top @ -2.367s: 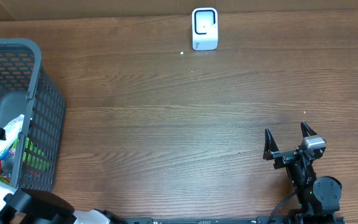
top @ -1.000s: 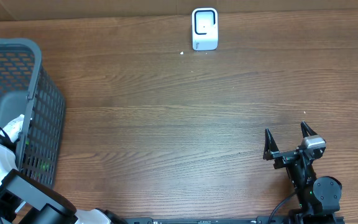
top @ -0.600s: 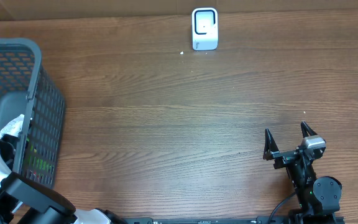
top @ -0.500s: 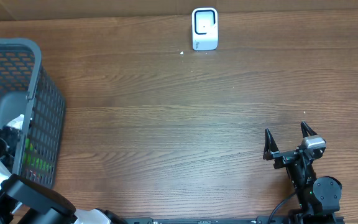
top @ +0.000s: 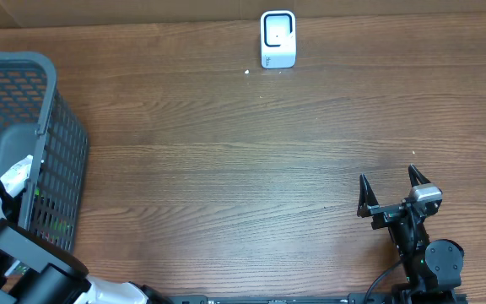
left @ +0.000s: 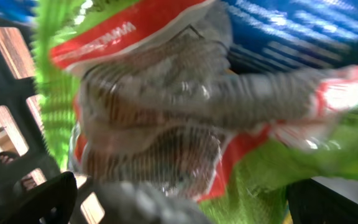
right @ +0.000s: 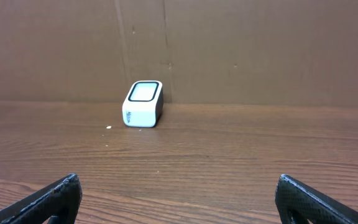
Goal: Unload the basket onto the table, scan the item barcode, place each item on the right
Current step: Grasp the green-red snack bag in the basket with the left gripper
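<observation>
While the left arm [top: 25,257] has shifted within the basket [top: 53,127], we see the left gripper [left: 186,200] spread wide; the bag [left: 160,118] lies just ahead of it, inside the basket; the right gripper [top: 388,176] gapes equally, well apart from the scanner [top: 278,38].

1. Barcode scanner [top: 278,38]: small white box with rounded corners and a dark-rimmed window. Upright at the table's [top: 243,169] far edge, about midway along it.
2. Snack packet [left: 166,124]: crinkled green, red and white film with a clear netted panel. Lies in the near end of the grey mesh basket [top: 53,93] at the table's left edge. Blurred close up.
</observation>
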### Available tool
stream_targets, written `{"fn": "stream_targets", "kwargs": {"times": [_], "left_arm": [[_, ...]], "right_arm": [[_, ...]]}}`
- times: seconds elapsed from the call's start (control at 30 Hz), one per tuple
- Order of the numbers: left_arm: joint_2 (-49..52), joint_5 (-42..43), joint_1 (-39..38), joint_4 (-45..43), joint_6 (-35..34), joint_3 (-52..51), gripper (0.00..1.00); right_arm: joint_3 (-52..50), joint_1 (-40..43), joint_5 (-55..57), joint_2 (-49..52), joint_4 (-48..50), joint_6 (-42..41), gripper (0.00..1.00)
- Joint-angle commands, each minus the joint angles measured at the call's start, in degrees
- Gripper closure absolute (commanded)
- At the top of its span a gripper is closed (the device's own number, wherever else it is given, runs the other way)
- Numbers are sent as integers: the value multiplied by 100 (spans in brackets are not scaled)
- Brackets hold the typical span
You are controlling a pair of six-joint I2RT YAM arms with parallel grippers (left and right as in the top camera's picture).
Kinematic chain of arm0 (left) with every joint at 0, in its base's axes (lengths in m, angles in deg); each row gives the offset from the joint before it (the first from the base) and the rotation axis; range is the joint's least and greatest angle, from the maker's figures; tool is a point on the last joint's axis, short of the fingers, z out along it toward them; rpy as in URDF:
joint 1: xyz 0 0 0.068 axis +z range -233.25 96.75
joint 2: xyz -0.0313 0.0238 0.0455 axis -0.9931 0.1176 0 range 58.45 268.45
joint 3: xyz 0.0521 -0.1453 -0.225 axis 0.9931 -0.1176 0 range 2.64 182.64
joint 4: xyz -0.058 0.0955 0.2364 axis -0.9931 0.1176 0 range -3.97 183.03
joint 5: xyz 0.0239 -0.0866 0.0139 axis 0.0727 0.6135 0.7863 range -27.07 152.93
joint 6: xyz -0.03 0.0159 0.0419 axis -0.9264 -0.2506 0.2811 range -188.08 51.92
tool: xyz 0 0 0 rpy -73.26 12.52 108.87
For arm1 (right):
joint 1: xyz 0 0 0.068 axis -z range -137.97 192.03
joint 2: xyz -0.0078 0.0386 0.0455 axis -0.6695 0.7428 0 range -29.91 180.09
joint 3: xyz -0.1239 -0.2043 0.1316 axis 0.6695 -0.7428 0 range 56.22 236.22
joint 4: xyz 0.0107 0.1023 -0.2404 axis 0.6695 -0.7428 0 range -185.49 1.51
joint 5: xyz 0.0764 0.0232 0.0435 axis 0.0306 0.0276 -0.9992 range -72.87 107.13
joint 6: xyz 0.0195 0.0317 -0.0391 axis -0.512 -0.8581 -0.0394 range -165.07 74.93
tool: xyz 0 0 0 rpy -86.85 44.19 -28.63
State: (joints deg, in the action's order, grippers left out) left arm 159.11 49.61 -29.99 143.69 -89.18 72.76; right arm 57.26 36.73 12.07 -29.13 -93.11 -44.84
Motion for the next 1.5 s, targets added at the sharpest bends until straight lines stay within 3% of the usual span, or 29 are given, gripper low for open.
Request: {"fn": "stream_targets", "kwargs": {"times": [0.0,0.17,0.27,0.3,0.37,0.63,0.9,1.17,1.43,1.47], "left_arm": [[358,-527,42,-153,-166,-61,0],[866,-485,4,-249,-166,-61,1],[1152,-481,-61,-223,-162,-61,34],[1222,-461,-81,-208,-157,-61,51],[1314,-284,-111,-205,-37,-61,96],[1075,616,-122,-107,306,232,96],[-35,1790,-122,170,756,1137,96],[-1399,1829,-125,273,898,1285,96],[-1838,1871,-127,442,931,1285,96],[-1823,1832,-127,442,927,1283,87]], "right_arm": [[-59,-26,52,-61,24,-4,0],[-59,-26,52,-61,24,-4,0],[-59,-26,52,-61,24,-4,0],[-59,-26,52,-61,24,-4,0],[-59,-26,52,-61,24,-4,0],[-59,-26,52,-61,24,-4,0],[-59,-26,52,-61,24,-4,0],[-59,-26,52,-61,24,-4,0],[-59,-26,52,-61,24,-4,0],[-59,-26,52,-61,24,-4,0]]}}
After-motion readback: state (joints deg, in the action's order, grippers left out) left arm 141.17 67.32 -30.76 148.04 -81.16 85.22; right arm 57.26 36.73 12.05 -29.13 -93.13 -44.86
